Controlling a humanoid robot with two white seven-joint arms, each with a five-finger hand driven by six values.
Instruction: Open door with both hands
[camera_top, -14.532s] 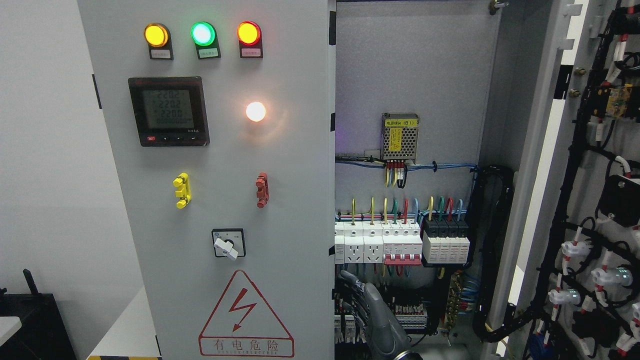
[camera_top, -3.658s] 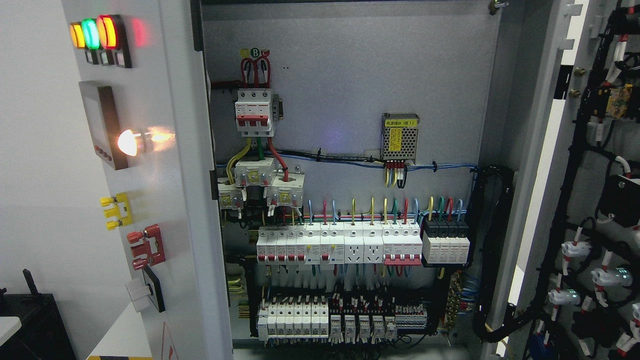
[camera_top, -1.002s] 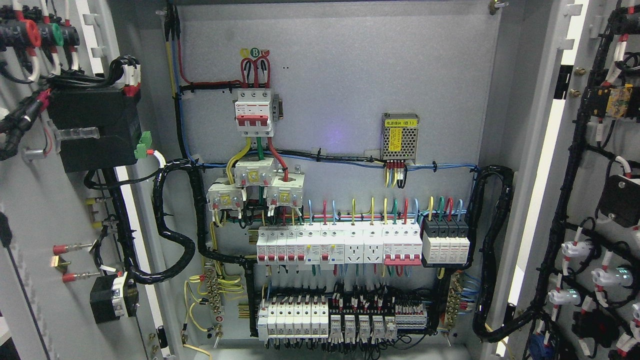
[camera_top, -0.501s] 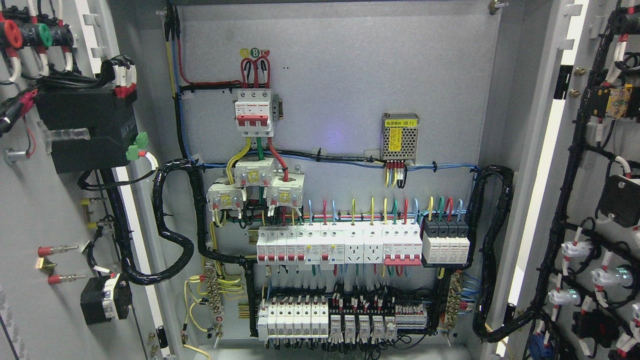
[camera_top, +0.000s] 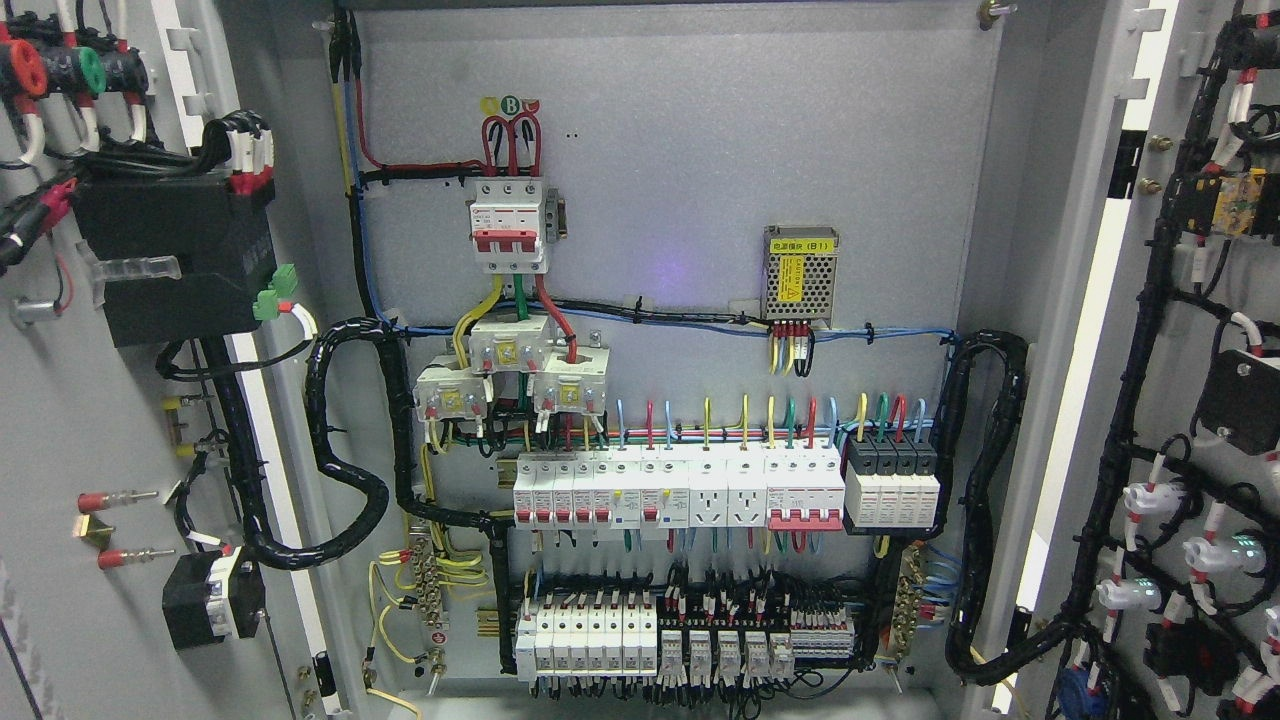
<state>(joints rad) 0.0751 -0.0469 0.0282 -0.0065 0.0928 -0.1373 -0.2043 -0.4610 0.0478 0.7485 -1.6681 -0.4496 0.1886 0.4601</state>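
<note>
Doors wide, both of them! Left door (camera_top: 60, 420) is swung right out at the picture's left edge, its inner face turned to the camera, showing a black meter housing (camera_top: 170, 260) with wiring clipped above it and a thick black cable loom (camera_top: 345, 440) looping from the door across into the cabinet. Right door (camera_top: 1190, 400) stands open at the far right, its back likewise facing us, strung with black cable and white-capped lamp backs (camera_top: 1140, 500).

Between them the cabinet backplate (camera_top: 700, 130) is fully exposed. Up top, a white breaker with a red toggle (camera_top: 510, 225); just beneath it, a cluster of three white blocks with yellow labels (camera_top: 510, 375). To the right sits a small perforated power supply with a yellow sticker (camera_top: 800, 275). Below runs a long row of white breakers and sockets (camera_top: 680, 490), ending in black-topped modules (camera_top: 892, 485), and under that a lower row of terminals and relays (camera_top: 680, 635).

And the hands? Neither one shows anywhere in the head view, no arm enters from either lower corner, so their fingers cannot be judged, nor how they stand relative to the doors.
</note>
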